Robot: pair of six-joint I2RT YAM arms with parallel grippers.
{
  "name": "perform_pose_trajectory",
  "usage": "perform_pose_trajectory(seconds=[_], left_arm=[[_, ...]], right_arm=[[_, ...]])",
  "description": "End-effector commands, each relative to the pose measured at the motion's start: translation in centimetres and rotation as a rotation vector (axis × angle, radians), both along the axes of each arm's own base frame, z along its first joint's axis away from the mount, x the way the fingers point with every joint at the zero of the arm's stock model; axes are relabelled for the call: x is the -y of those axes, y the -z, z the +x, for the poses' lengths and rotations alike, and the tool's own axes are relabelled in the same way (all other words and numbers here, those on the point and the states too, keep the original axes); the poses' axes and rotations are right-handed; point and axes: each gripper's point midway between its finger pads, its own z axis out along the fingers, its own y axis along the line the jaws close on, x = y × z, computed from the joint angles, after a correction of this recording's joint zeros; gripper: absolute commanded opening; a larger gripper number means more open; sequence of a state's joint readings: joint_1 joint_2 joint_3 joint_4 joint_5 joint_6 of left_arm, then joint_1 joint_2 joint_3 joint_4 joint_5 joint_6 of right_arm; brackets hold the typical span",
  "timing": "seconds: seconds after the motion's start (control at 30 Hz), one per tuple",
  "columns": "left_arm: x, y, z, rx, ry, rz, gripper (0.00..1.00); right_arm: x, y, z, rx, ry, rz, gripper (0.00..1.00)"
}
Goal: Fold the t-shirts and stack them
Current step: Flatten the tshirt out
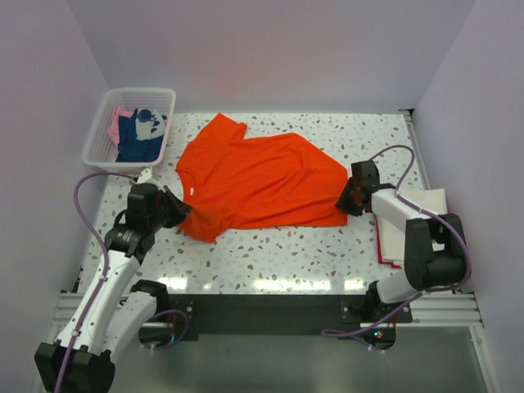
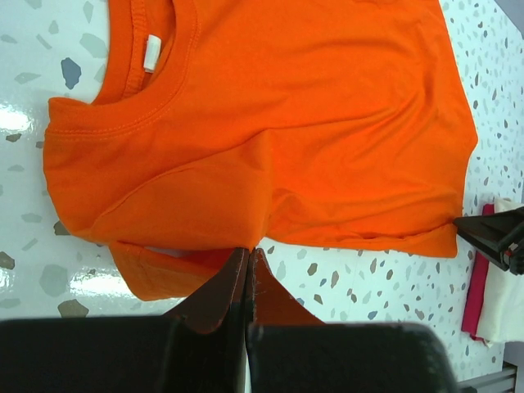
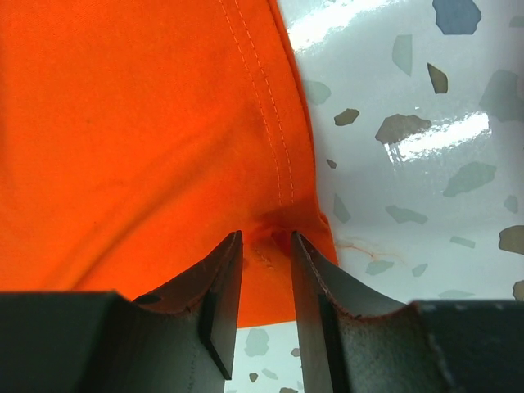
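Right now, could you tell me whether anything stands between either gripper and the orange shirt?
Nothing visible does. The left gripper is shut on the orange shirt at its near edge; the right gripper straddles the hem corner.

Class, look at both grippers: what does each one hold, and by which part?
Left gripper pinches the orange t-shirt at its edge beside a sleeve. Right gripper straddles the hem corner; a firm grip cannot be told.

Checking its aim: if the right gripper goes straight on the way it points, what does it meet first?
The orange t-shirt: its stitched hem corner lies at the tip of the right gripper, apparently partly between its open jaws.
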State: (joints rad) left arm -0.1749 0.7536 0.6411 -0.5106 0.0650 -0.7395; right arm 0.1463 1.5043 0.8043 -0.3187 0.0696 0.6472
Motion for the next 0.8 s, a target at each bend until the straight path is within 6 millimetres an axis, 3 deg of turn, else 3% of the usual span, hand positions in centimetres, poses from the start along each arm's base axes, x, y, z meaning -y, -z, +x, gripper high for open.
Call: perform_pose_trajectory(seconds=[0.0,0.2,0.27,0.33,0.37,0.53,0.57,0.77], left_arm=[[0.2,-0.5,0.7,0.043,0.013,-0.009,0.0],[0.3,-0.2,0.6,0.038,0.015,-0.013,0.0],[0.3,-0.2,0.5,0.037,0.015,-0.016,0.0],[0.3,0.0,0.4,0.033,0.013,-0.02,0.0],[0.3,0.0,0.3,0.032,0.009,-0.023,0.0],[-0.2,0.2,-0.3,0.016,-0.031,-0.033,0.0],[-0.2,0.4,-0.5,0.012,-0.037,-0.036,0.0],[-0.6,1.0,-1.6,-0.018,-0.103,-0.08,0.0]], right_arm=[[0.2,-0.7,1.9,0.049,-0.001,-0.034,0.33],[0.0,0.0,1.7,0.023,-0.014,-0.036,0.22],[0.0,-0.2,1.4,0.024,-0.015,-0.038,0.12],[0.3,-0.4,0.7,0.021,-0.01,-0.046,0.06],[0.4,-1.3,0.6,0.048,-0.007,-0.043,0.04],[0.9,-3.2,-1.6,0.072,0.005,-0.044,0.03],[0.9,-4.4,-1.9,0.11,0.009,-0.036,0.03],[1.0,-4.7,-5.9,0.09,0.013,-0.005,0.03]])
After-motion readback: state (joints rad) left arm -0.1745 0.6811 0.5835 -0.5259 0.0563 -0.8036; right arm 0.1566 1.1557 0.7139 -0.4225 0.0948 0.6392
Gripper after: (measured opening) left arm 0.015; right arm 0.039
